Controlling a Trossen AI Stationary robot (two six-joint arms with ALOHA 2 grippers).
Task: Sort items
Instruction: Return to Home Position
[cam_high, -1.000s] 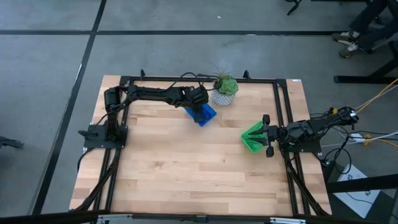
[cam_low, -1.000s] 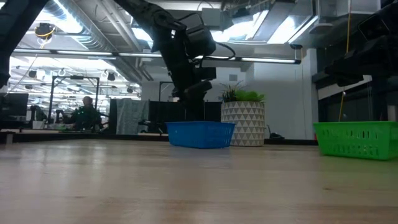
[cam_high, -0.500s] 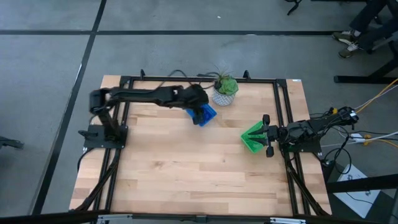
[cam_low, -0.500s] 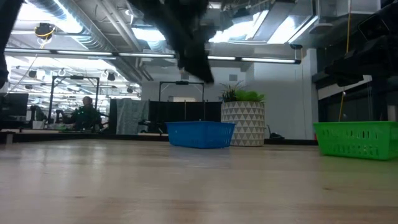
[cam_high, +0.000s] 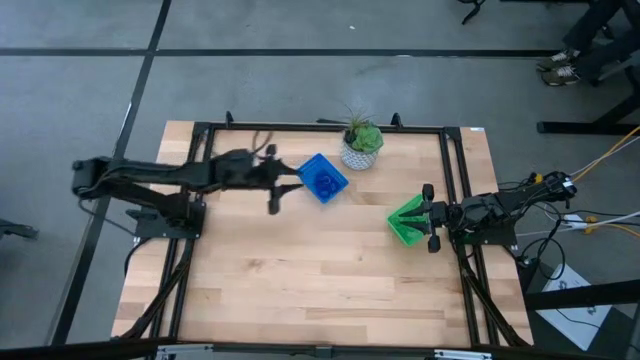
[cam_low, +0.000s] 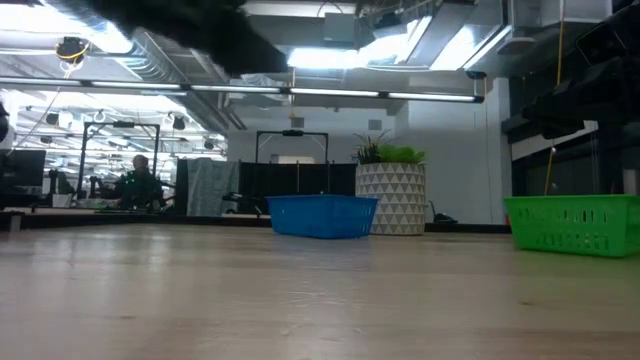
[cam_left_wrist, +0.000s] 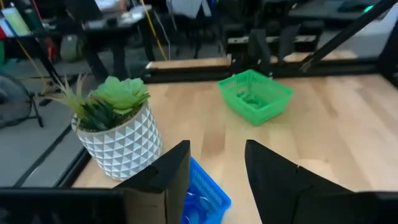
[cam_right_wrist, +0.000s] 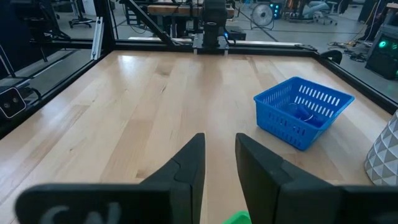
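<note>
Blue rings (cam_right_wrist: 303, 114) sit in the blue tray (cam_right_wrist: 280, 122) at the far middle, and we spot none loose on the table (cam_high: 300, 270), so sorting looks done: left gripper (cam_left_wrist: 217, 149) hangs just left of it, fingers apart, empty; right gripper (cam_right_wrist: 219, 140), slightly parted, empty, by the green tray (cam_left_wrist: 264, 111).

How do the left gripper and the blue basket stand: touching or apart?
Apart. The low view shows the left gripper as a dark blur near the picture's top, with open air between it and the blue basket on the table.
</note>
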